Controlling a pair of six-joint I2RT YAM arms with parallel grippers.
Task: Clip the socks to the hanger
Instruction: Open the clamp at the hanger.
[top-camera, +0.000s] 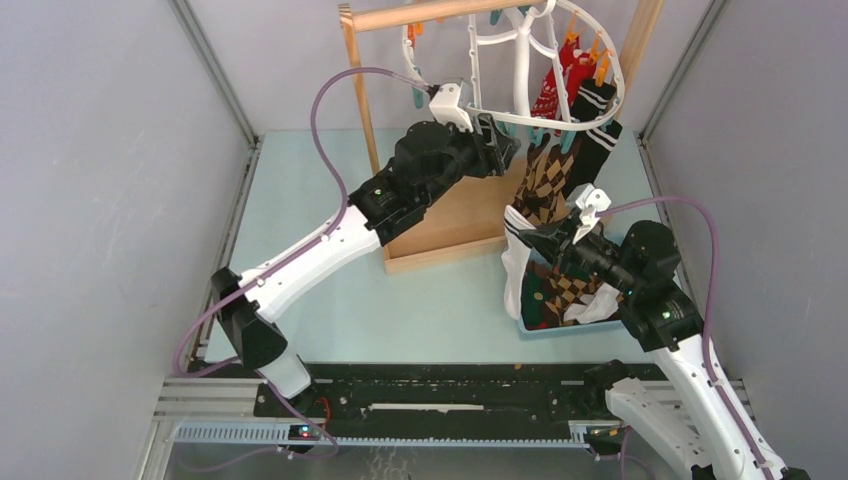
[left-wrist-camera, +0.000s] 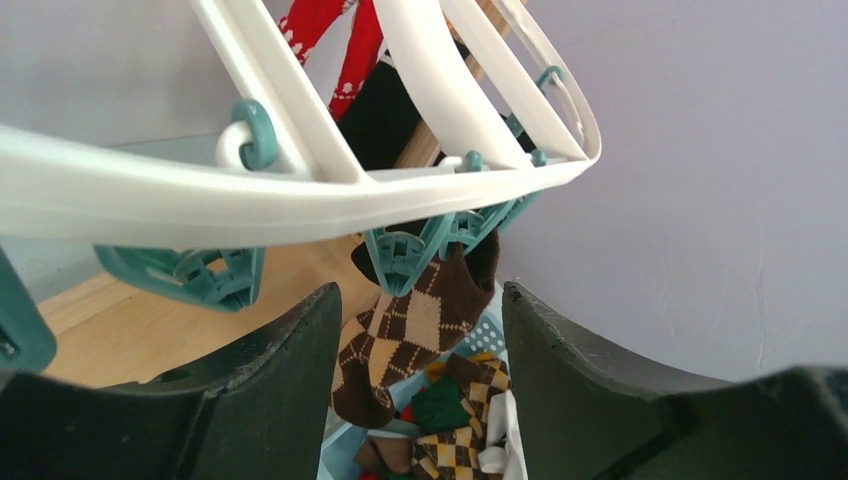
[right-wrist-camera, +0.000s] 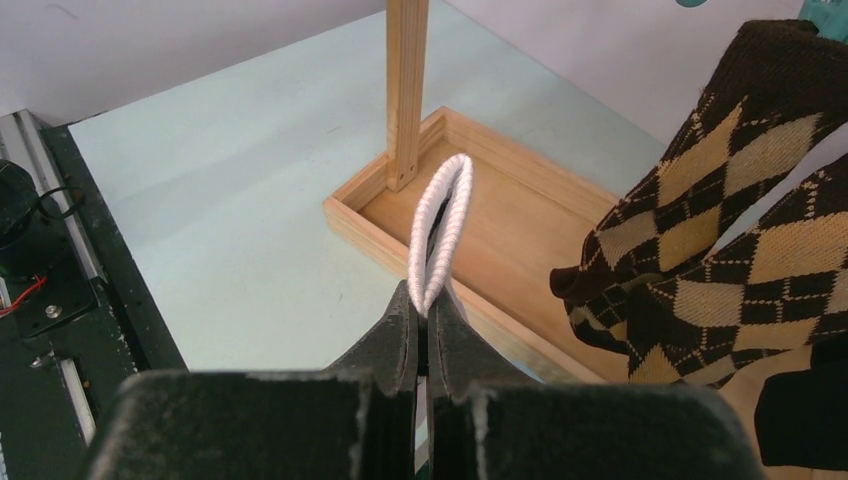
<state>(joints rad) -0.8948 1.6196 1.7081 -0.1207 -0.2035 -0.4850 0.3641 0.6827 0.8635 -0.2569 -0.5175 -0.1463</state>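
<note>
The hanger (left-wrist-camera: 200, 200) hangs tilted from the top bar of the wooden rack (top-camera: 455, 215), at the far side of the worktop (top-camera: 300, 180). Socks dangle from clips on its right half: red socks (top-camera: 555, 85) with a white pattern, black socks (top-camera: 600, 125) with white stripes, and brown argyle socks (left-wrist-camera: 420, 320) held at the top by teal clips (left-wrist-camera: 400, 250) on the near rim. Further teal clips along that rim hold nothing.

The left tool (left-wrist-camera: 420, 300) sits just below the near rim with its jaws apart and nothing between them; the clipped argyle socks hang beyond the gap.

The white sock (right-wrist-camera: 445, 220) is pinched at its ribbed cuff between the closed jaws of the right tool (right-wrist-camera: 422, 305), the cuff standing up as a narrow loop. In the top view the rest of it hangs down in front of the pale blue bin (top-camera: 560, 330). That bin, on the right of the worktop, holds loose socks (left-wrist-camera: 455, 425), argyle and green among them.
</note>
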